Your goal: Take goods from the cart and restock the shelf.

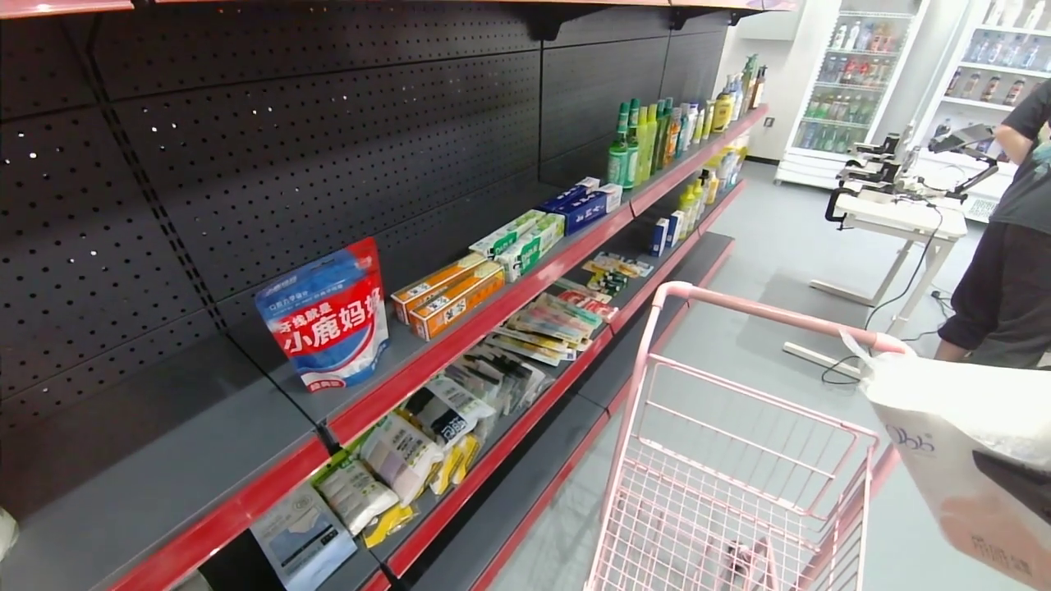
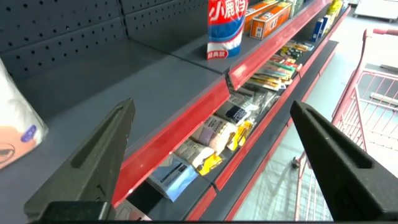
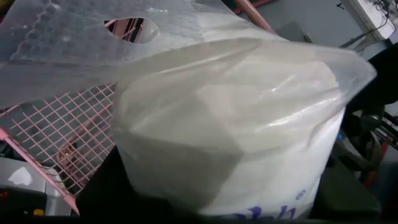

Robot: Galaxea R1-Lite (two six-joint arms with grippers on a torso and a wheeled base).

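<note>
A white pack of paper rolls [image 1: 944, 435] in a clear plastic bag hangs over the right rim of the pink cart [image 1: 722, 468]. My right gripper [image 1: 1018, 486] is shut on its side. In the right wrist view the pack [image 3: 236, 137] sits close up, with the bag's handle hole above the cart's mesh [image 3: 62, 130]. My left gripper [image 2: 211, 106] is open with nothing in it, hovering in front of the bare grey shelf board [image 2: 124, 81]. Another white pack [image 2: 15, 124] lies on that board beside the left gripper.
A blue and red pouch [image 1: 328, 316] stands on the same shelf board, with orange boxes [image 1: 447, 295] and other cartons farther along. Lower shelves hold packets [image 1: 402, 451]. A white table with equipment [image 1: 899, 213] stands beyond the cart. The aisle floor is grey.
</note>
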